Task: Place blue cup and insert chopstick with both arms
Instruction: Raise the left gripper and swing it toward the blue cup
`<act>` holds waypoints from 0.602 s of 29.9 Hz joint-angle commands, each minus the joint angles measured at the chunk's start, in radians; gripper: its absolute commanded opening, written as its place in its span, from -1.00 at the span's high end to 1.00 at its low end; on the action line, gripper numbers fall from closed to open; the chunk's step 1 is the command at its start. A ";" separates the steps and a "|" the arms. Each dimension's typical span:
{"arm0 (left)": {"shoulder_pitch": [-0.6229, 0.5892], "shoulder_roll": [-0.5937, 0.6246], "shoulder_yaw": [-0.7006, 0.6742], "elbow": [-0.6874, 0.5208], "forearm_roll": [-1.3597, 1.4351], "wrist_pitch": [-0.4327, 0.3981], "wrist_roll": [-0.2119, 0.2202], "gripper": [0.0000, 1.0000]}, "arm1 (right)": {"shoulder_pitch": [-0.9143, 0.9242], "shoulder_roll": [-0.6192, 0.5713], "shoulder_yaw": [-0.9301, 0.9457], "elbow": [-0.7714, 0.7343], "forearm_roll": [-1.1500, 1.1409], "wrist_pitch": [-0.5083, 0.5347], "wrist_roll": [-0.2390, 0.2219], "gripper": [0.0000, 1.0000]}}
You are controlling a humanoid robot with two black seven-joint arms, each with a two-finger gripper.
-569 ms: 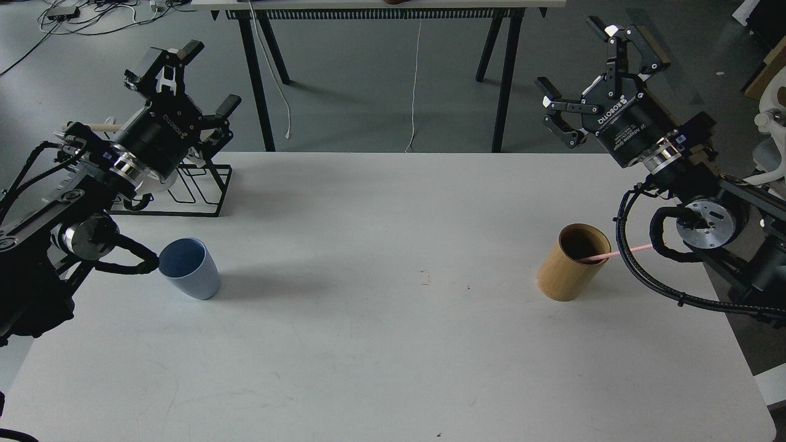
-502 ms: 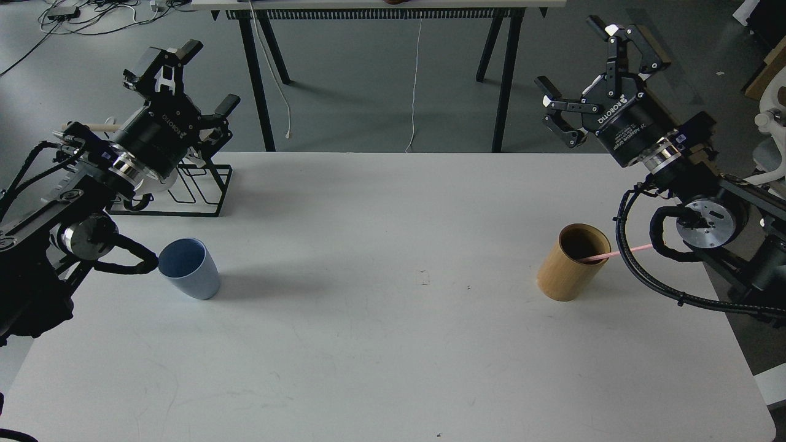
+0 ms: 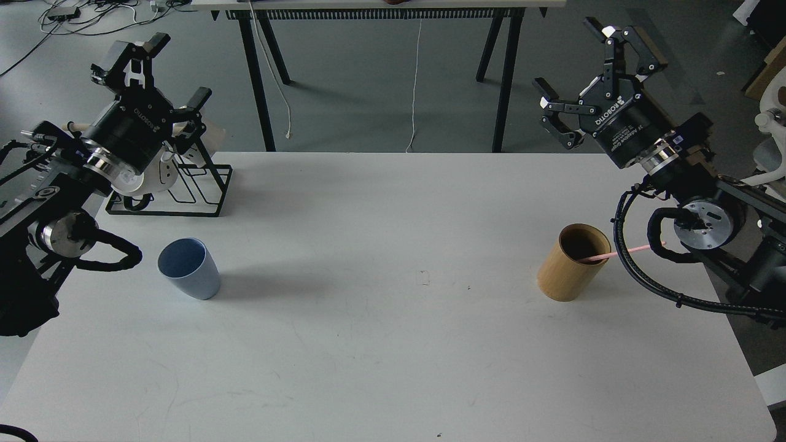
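Observation:
The blue cup [image 3: 188, 268] stands upright on the white table [image 3: 393, 344] at the left, nothing in it that I can see. A pale-pink chopstick [image 3: 620, 252] leans out of the tan bamboo cylinder [image 3: 572, 262] at the right, pointing right. My left gripper [image 3: 156, 77] is open and empty, raised above the table's back left corner, well behind the cup. My right gripper [image 3: 592, 70] is open and empty, raised beyond the table's back right edge, above and behind the cylinder.
A black wire rack [image 3: 184, 187] with a white mug [image 3: 150, 178] and a wooden dowel stands at the back left, under my left gripper. Black table legs [image 3: 258, 80] stand beyond the far edge. My right arm's cable [image 3: 645, 282] loops close to the cylinder.

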 commanded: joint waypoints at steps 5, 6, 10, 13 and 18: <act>-0.091 0.026 0.002 -0.108 0.010 0.000 0.000 -0.99 | -0.001 -0.017 0.004 0.008 0.000 0.000 0.000 -0.97; -0.106 0.062 0.009 -0.131 0.011 0.000 0.000 -0.99 | -0.002 -0.020 0.004 0.010 0.000 0.000 0.000 -0.97; -0.148 0.268 0.031 -0.238 0.044 0.000 0.000 -0.99 | -0.002 -0.063 0.052 0.037 0.005 0.003 0.000 -0.97; -0.212 0.459 0.113 -0.303 0.144 0.000 0.000 -0.99 | -0.003 -0.068 0.109 0.065 0.003 0.001 0.000 -0.97; -0.283 0.627 0.247 -0.390 0.473 0.000 0.000 -0.99 | -0.002 -0.059 0.116 0.062 0.002 0.000 0.000 -0.97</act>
